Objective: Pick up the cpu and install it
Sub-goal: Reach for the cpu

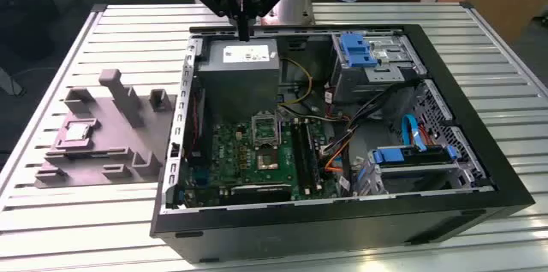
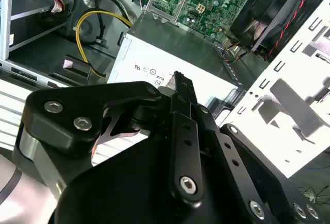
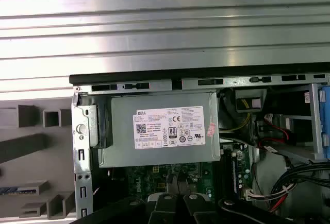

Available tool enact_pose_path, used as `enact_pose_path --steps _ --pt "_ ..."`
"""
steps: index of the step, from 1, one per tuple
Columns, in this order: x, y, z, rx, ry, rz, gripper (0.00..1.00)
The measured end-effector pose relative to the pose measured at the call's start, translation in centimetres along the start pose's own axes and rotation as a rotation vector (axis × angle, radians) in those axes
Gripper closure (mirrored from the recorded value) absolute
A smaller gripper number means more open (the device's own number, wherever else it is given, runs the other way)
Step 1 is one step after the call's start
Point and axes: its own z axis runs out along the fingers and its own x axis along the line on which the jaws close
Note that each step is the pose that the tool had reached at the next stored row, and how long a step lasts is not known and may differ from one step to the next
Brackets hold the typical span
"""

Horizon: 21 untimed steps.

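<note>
At the exterior view's left, a grey fixture tray is lying on the slatted metal table. The cpu is sitting flat in a square recess of that tray with its pale top facing up, well apart from the gripper. Just to the right of the tray, the open computer case is lying on its side with its inside facing up. The gripper is hanging over the far end of the case, pointing down at the grey power supply. In the second wrist view its fingers are pressing together with nothing between them, above the power supply's labelled face. On the near side of the power supply, the green motherboard is carrying the silver socket frame. The dark memory sticks are standing just beside the frame on its right. Further right, a bundle of cables is crossing the case floor. Two blue-fronted drive bays are sitting at the case's right side, one far and one near.
</note>
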Motion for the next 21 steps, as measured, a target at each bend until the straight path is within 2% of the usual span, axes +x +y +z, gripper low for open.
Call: enact_pose_path --steps 7,9,21 --pt "0.06 0.01 0.00 0.0000 0.0001 0.000 0.89" --pt "0.34 -0.01 0.00 -0.0001 0.0000 0.000 0.89" --pt "0.63 -0.04 -0.01 0.0000 0.0000 0.000 0.89"
